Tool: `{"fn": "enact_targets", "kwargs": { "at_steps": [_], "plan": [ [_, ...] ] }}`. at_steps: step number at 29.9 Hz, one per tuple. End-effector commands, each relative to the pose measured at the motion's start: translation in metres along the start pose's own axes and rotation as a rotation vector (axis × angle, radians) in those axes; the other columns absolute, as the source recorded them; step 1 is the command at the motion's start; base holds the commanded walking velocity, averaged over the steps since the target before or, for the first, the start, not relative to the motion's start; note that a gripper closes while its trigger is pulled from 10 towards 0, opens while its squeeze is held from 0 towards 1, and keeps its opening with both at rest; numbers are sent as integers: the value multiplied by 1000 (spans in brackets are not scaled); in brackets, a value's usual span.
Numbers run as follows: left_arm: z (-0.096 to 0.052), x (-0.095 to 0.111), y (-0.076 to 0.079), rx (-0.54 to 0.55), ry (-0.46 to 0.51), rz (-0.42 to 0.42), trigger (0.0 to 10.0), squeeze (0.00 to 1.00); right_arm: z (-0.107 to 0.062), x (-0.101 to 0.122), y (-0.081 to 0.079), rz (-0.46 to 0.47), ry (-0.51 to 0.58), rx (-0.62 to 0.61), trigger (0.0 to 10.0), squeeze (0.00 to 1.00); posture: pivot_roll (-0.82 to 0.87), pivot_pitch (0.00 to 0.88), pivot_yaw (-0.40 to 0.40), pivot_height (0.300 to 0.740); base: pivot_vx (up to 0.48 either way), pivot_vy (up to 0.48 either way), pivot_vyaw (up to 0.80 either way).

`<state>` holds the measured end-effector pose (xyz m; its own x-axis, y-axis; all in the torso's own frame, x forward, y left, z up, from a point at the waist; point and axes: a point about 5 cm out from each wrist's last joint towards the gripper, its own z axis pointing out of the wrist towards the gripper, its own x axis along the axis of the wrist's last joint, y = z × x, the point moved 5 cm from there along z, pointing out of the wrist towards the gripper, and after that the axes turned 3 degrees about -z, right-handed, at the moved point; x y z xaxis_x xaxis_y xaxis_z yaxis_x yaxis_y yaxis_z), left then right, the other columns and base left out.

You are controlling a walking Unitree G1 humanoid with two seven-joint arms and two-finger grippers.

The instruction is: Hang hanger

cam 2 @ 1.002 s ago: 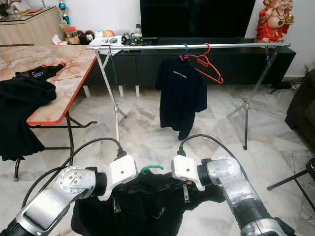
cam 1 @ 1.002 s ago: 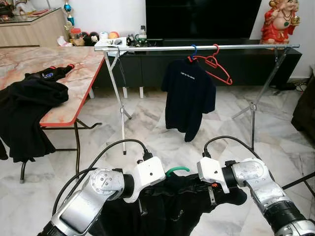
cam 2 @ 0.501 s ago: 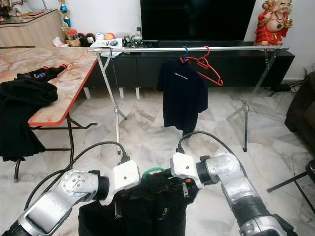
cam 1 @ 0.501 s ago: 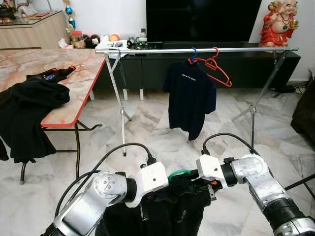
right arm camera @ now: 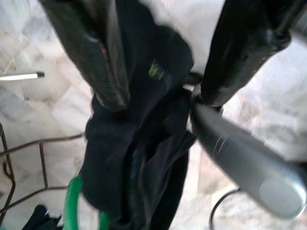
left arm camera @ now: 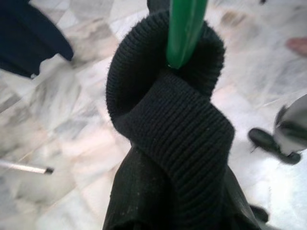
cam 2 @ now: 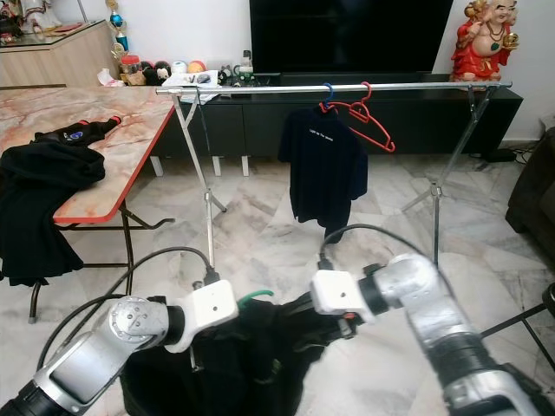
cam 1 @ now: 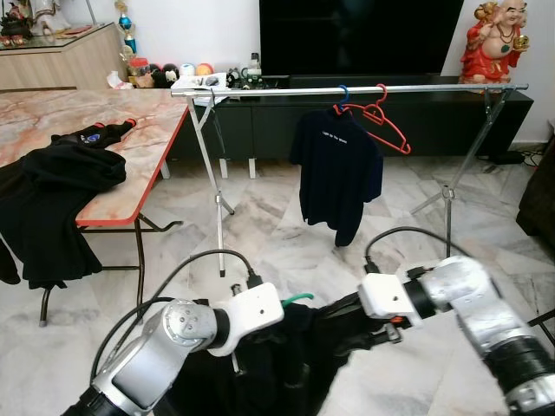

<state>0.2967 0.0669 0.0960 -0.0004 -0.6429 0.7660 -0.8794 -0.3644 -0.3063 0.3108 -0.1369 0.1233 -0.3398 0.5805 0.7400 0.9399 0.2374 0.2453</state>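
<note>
Nearest the robot, a black garment point(cam 1: 286, 364) hung between the two arms, threaded on a green hanger point(cam 1: 299, 297) whose hook poked up just beside the left wrist. In the left wrist view the ribbed collar point(left arm camera: 168, 120) wrapped the green neck of the hanger, but whether the left gripper point(cam 1: 247, 360) had its fingers together or apart could not be told, as cloth hid them. The right gripper point(right arm camera: 158, 91) had its fingers spread, with the dark cloth lying between them and not visibly pinched; the grip there looked loose.

The likely trouble lay here. With the right fingers apart, the garment's weight probably rested on the left side alone, so a lift toward the rail could let the cloth slide off one hanger arm and drop to the marble floor point(cam 1: 277, 234). The bunched collar might also hide the hook, making it hard to aim.

To the left, a marble-topped table point(cam 1: 130, 165) carried more black clothes point(cam 1: 52, 199), draped over its near edge. Farther off stood the metal rail point(cam 1: 260, 89) on its folding legs, well apart from the grippers, already bearing a dark T-shirt point(cam 1: 336, 173) on a blue hanger point(cam 1: 342, 92) and an empty red hanger point(cam 1: 386, 126). The free stretch of rail lay to the left of them; a hook brought in crowded against these two could knock the red one loose.
</note>
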Motion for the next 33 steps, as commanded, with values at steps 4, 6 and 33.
{"fn": "enact_targets", "kwargs": {
  "at_steps": [4,6,33],
  "plan": [
    [-3,-2,-10,64,-18,6,0,0,-14,-3,2,-26,-49,-45,10000,1000,91,40,55,740,0,0,0],
    [-4,-4,-12,78,-22,-1,0,0,-19,-7,10,-23,-72,-125,10000,1000,88,44,54,740,0,0,0],
    [-99,-26,-100,730,376,-529,10000,0,15,-188,-87,1315,-234,-1479,10000,0,102,0,51,740,0,0,0]
  ]
}}
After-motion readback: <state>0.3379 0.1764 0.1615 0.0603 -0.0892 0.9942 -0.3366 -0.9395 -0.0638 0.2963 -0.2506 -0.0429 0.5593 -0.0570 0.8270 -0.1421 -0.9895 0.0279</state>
